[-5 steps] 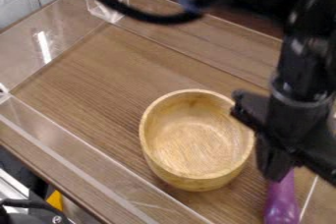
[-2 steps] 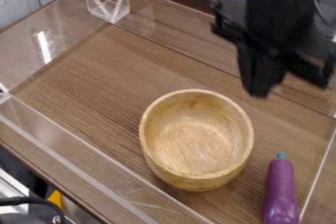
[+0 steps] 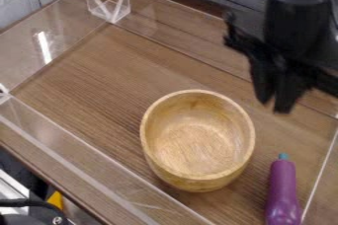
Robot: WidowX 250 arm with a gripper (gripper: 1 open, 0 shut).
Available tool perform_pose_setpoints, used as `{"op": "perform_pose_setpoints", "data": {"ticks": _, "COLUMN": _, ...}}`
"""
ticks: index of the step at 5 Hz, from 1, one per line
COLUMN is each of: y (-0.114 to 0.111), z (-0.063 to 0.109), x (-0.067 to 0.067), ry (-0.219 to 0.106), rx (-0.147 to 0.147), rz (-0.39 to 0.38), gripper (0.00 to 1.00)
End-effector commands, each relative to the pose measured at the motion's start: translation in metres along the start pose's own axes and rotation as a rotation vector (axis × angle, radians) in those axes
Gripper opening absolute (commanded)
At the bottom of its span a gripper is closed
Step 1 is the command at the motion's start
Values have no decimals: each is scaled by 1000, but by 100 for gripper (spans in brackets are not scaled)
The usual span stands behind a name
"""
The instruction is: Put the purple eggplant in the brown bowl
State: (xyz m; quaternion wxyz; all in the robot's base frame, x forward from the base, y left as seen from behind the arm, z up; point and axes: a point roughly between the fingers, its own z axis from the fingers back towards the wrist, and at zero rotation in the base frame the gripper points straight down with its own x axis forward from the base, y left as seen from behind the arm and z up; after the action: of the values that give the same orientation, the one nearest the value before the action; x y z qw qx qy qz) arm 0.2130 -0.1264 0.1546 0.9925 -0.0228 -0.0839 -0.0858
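Here, round grainy brown bowl (image 3: 199, 138), glossy elongated purple eggplant (image 3: 280, 190) beside

Brown bowl (image 3: 199, 138): light tan wood, visible grain, matt with a soft sheen, thick smooth rim. Purple eggplant (image 3: 282, 191), lower right: smooth, glossy plastic-looking skin with a highlight along its length. Desk (image 3: 119, 71): brown wood-grain surface, smooth, faintly reflective. Clear walls (image 3: 53, 32) at the left and upper left: transparent, shiny, acrylic-like sheet catching glare. Gripper (image 3: 283, 99), upper right: matt black, blurred; material unclear.
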Motion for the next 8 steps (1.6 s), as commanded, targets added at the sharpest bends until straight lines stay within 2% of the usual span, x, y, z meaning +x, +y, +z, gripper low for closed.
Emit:
{"op": "perform_pose_setpoints", "data": {"ticks": 1, "y": -8, "z": -4, "x": -1, "ry": -24, "rx": 3, "rz": -11, "gripper": 0}}
{"op": "perform_pose_setpoints", "data": {"ticks": 2, "y": -4, "z": -10, "x": -5, "ry": -23, "rx": 8, "rz": -10, "gripper": 100}}
{"op": "perform_pose_setpoints", "data": {"ticks": 3, "y": 1, "z": -11, "x": -7, "ry": -24, "rx": 13, "rz": -6, "gripper": 100}}
{"op": "perform_pose_setpoints", "data": {"ticks": 5, "y": 1, "z": -31, "x": -11, "ry": -18, "rx": 27, "rz": 117, "gripper": 100}}
{"op": "perform_pose_setpoints", "data": {"ticks": 7, "y": -13, "z": -49, "x": -3, "ry": -18, "rx": 37, "rz": 197, "gripper": 100}}
{"op": "perform_pose_setpoints", "data": {"ticks": 8, "y": -19, "z": -47, "x": 6, "ry": -15, "rx": 41, "rz": 223, "gripper": 100}}
